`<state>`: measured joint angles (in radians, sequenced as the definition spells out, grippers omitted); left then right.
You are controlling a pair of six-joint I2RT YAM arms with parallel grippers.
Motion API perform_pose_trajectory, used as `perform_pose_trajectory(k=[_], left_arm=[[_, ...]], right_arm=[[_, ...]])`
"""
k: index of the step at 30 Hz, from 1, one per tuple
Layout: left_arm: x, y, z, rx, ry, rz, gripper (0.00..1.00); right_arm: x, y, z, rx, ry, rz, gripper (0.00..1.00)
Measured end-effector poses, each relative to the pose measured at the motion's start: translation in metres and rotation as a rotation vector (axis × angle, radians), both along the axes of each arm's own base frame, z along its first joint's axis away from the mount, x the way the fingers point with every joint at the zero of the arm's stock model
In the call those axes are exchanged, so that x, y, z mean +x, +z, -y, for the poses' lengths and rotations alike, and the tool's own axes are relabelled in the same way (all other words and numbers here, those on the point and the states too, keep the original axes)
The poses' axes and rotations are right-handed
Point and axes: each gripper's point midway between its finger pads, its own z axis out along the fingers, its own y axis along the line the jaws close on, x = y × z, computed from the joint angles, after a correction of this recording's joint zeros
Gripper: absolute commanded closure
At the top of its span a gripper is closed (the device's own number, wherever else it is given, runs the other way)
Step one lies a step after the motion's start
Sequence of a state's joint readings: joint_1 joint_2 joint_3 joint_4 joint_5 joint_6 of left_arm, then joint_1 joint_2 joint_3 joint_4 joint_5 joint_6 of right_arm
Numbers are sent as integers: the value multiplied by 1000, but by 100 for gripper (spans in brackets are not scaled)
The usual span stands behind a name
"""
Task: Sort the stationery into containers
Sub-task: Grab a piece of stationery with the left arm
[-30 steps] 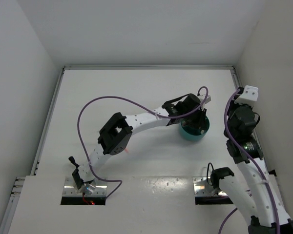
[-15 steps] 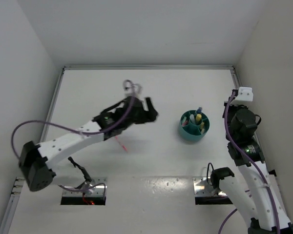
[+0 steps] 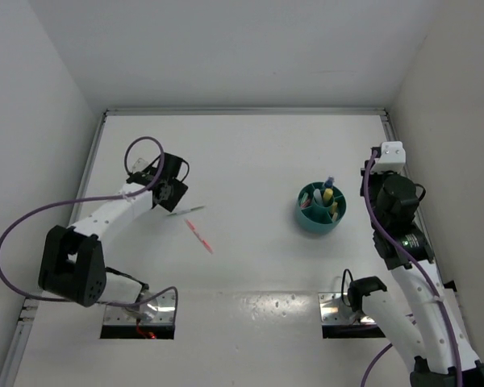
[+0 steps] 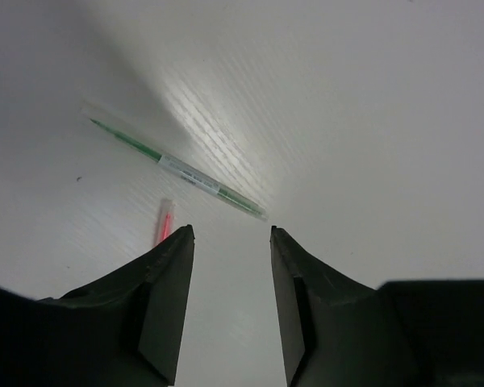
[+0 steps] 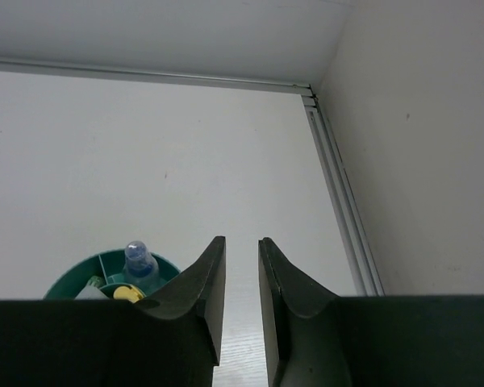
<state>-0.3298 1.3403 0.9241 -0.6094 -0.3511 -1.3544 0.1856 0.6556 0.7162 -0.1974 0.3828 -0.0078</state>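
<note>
**top view**
- counter (image 3: 258, 153): white, flat.
- tub (image 3: 308, 223): round, teal, upright on the R half of the counter; dividers inside around a middle cup.
- in tub: markers standing up. A yellow marker (image 3: 328, 196) and a blue-cap marker (image 3: 329, 182) are clear; the rest is too small to tell.
- pen (image 3: 185, 211): thin, green, lying flat on the L half of the counter, well apart from the tub.
- pink stick (image 3: 200, 236): thin, lying flat just beside the pen on its near side, not touching it.
- L gripper (image 3: 174, 193): arm reaches out to the L, gripper low over the counter near the pen; contact I cannot tell from here.
- R arm (image 3: 397, 201): folded at the R edge, beside the tub but apart from it.

**L wrist view**
- L gripper: fingers spread, only bare counter btw them, holds nothing.
- pen: lies slanted across, in front of the fingertips, one end near the gap; not touched.
- pink stick: one end shows next to one finger (image 4: 165, 290), the rest is hidden behind it.

**R wrist view**
- R gripper (image 5: 241, 242): fingers nearly together w/ a narrow slit, nothing in it.
- tub: low at the L of the view, partly hidden by a finger; the blue-cap marker and a yellow tip stand out of it.
- position: gripper is off to the side of the tub, pointing toward the far R corner of the counter.
</note>
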Motion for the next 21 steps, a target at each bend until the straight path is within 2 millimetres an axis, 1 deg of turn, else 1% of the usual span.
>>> perform_pose_trajectory(k=[3, 6, 9, 11, 18, 21], left_arm=[[4, -15, 0, -35, 36, -61, 42], [3, -34, -3, -61, 75, -134, 41], [-1, -48, -8, -74, 117, -190, 41], [-3, -51, -9, -79, 139, -207, 43], [-5, -53, -13, -98, 228, -212, 44], [-7, -59, -14, -97, 258, -228, 45]], right_arm=[[0, 0, 0, 0, 1, 0, 76], [0, 0, 0, 0, 1, 0, 75], [0, 0, 0, 0, 1, 0, 73], [0, 0, 0, 1, 1, 1, 73], [-2, 4, 1, 2, -1, 14, 73], [-4, 6, 1, 4, -1, 24, 73]])
